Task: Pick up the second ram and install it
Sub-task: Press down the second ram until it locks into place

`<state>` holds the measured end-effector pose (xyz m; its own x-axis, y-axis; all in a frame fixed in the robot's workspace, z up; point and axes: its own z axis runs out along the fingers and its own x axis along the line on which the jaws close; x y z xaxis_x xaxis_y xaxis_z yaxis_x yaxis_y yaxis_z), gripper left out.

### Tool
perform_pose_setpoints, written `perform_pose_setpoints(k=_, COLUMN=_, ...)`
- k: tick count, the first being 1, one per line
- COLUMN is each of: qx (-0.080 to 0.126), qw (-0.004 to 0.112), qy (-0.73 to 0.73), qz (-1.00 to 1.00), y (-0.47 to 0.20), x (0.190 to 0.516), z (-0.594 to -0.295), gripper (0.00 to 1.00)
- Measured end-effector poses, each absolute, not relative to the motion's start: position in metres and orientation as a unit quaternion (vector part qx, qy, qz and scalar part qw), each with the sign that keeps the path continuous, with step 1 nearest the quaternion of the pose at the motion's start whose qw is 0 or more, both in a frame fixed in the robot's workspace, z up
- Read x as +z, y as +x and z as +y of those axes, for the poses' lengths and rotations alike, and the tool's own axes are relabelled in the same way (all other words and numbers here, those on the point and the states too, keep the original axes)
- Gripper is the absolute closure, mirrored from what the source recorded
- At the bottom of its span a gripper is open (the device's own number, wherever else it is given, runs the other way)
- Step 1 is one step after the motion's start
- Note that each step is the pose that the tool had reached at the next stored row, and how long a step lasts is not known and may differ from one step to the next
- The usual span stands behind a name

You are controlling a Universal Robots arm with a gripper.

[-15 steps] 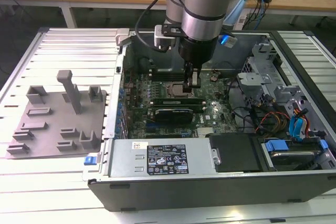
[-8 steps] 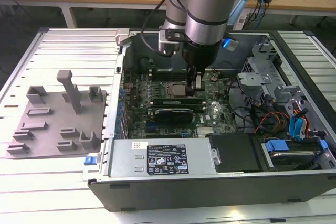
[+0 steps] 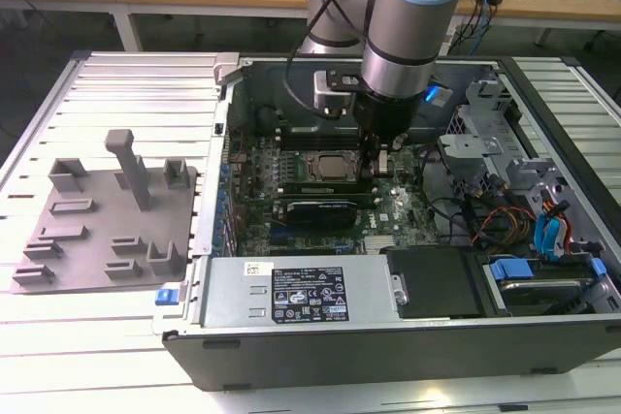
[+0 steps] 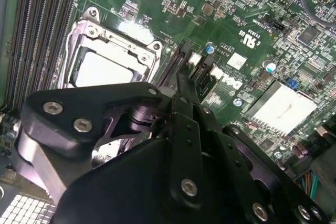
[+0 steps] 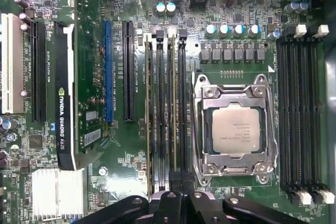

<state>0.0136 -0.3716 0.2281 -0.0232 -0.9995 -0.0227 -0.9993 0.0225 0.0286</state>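
One arm reaching down into open computer case (image 3: 543, 269), gripper (image 3: 380, 164) hanging low over motherboard (image 3: 388, 215), just beside CPU socket (image 5: 235, 128). Fingers (image 4: 186, 95) pressing together on top edge of second ram (image 5: 172, 114). Second ram standing upright in slot bank between CPU socket and black expansion slot (image 5: 128, 69), running parallel to socket's long side. Graphics card (image 5: 64, 95) sitting farther across board. Grey holder plate (image 3: 102, 225) lying outside case, near table's edge at exterior view's left.

Claw (image 4: 181, 85) fingertips hidden among memory slots (image 5: 167, 108).
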Motion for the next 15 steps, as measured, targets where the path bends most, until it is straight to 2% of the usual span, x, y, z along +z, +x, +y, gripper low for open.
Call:
perform_pose_setpoints(k=4, qx=-0.017, qw=0.000, qy=0.699, qz=-0.715, y=0.010, x=0.236, z=-0.371, gripper=0.92)
perform_pose_setpoints(k=15, qx=-0.014, qw=-0.004, qy=0.699, qz=-0.715, y=-0.073, x=0.232, z=-0.373, gripper=0.92)
